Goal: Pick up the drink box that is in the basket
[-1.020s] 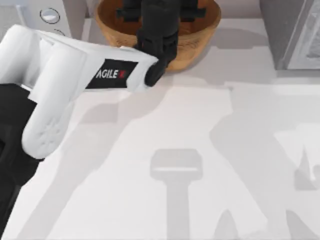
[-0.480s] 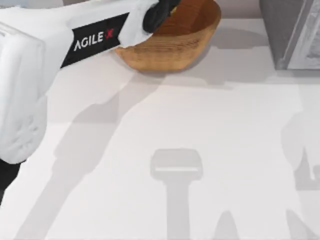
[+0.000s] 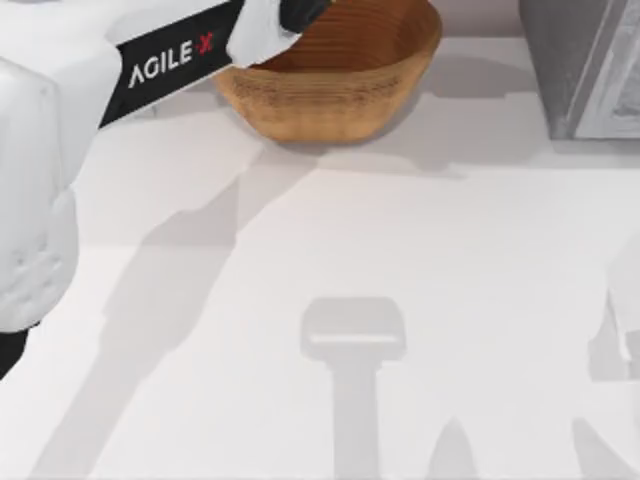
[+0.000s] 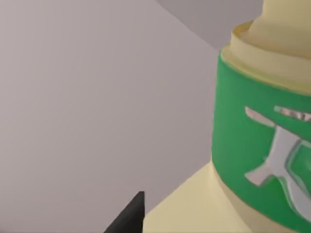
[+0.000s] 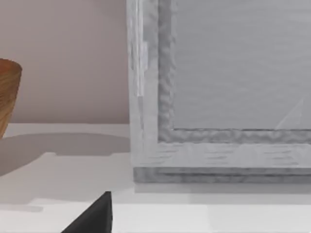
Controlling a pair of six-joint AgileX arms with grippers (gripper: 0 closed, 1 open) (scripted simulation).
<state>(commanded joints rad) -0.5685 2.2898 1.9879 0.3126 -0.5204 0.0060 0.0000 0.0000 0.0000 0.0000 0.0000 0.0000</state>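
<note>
The left gripper point(image 4: 131, 216) hangs above the basket point(image 3: 330, 85) at 12 o'clock. A pale yellow drink box point(image 4: 194, 211) seems to touch it, but I cannot tell its grip. With a weak hold, the box may fall back. The right gripper point(image 5: 97, 213), its grip also unclear, idles well back from the grey cabinet point(image 3: 590, 70) at 2 o'clock.

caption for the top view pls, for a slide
Left arm reaching over the woven basket at the table's far edge, grey appliance at right.
</note>
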